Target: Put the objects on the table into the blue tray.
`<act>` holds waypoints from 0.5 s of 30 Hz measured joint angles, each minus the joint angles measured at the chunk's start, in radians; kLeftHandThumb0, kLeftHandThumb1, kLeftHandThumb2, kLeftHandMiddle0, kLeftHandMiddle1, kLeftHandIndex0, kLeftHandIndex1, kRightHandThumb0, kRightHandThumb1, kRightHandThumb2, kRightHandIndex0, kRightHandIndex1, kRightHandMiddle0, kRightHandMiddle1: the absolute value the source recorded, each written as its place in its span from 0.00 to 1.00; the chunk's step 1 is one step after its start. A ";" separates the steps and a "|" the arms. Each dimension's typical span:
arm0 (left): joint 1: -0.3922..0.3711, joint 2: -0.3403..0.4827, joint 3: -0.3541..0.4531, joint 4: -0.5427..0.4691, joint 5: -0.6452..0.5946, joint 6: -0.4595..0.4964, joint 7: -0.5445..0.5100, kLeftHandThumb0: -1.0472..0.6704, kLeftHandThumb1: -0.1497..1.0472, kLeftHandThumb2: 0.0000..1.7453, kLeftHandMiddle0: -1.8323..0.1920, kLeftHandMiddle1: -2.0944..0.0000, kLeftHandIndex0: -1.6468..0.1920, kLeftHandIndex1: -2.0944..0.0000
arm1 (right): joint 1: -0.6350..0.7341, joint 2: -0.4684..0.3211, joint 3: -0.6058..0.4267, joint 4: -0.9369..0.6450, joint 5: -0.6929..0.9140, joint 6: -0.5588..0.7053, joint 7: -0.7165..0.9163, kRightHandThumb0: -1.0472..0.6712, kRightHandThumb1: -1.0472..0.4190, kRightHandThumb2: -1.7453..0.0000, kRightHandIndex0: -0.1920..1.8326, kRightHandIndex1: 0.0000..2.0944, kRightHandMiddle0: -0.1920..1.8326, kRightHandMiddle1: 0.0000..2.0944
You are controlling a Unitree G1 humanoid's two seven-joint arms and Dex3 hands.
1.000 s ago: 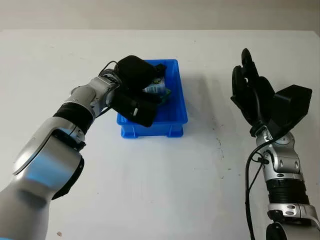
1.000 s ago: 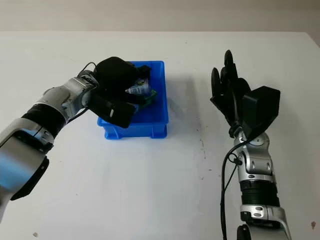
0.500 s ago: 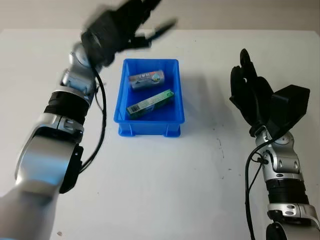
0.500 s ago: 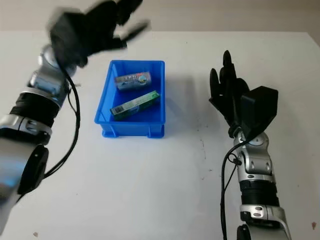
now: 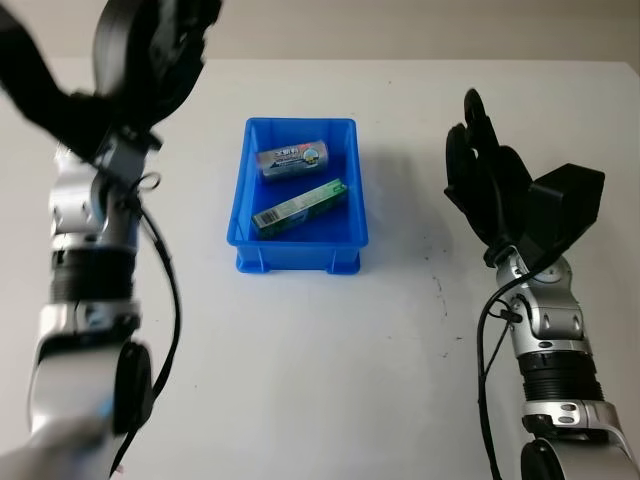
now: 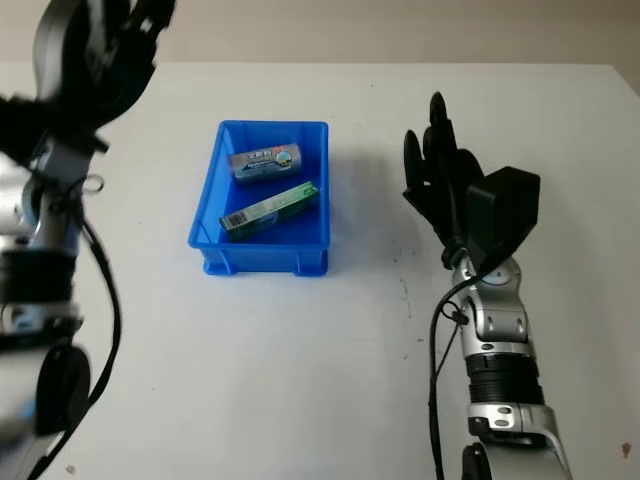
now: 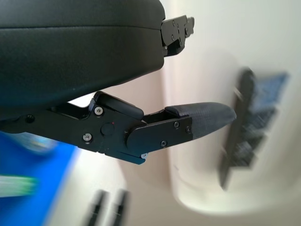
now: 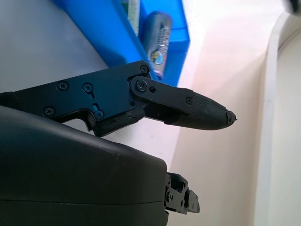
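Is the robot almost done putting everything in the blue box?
Looks done: the can and the green box lie in the blue tray. The left robot hand is raised left of it, open; the right robot hand is raised on the right, open. I see nothing left on the table.

Looks like lab or robot test room, not home. Plain white desk (image 5: 320,380) with few dark scuff marks, bare pale wall (image 5: 420,25) along far edge (no decoration or furniture). One blue plastic tray (image 5: 300,255) as staged prop; exposed black cable (image 5: 487,350) running along metal robot arm.
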 measured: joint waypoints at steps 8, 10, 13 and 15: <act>0.222 -0.012 -0.012 0.049 0.085 -0.145 0.023 0.16 1.00 0.39 1.00 1.00 1.00 1.00 | -0.032 0.018 0.003 0.040 0.000 -0.019 -0.005 0.18 0.00 0.61 0.00 0.00 0.00 0.00; 0.244 -0.025 -0.022 0.070 0.094 -0.167 0.029 0.16 1.00 0.39 1.00 1.00 1.00 1.00 | -0.039 0.023 0.003 0.049 0.000 -0.025 -0.011 0.18 0.00 0.61 0.00 0.00 0.00 0.00; 0.255 -0.046 -0.035 0.087 0.098 -0.177 0.035 0.15 1.00 0.40 1.00 1.00 1.00 1.00 | -0.044 0.033 0.003 0.059 0.000 -0.029 -0.021 0.18 0.00 0.62 0.00 0.00 0.00 0.00; 0.255 -0.055 -0.040 0.095 0.098 -0.183 0.038 0.15 1.00 0.40 1.00 1.00 1.00 1.00 | -0.045 0.036 0.003 0.066 0.000 -0.038 -0.023 0.18 0.00 0.62 0.00 0.00 0.00 0.00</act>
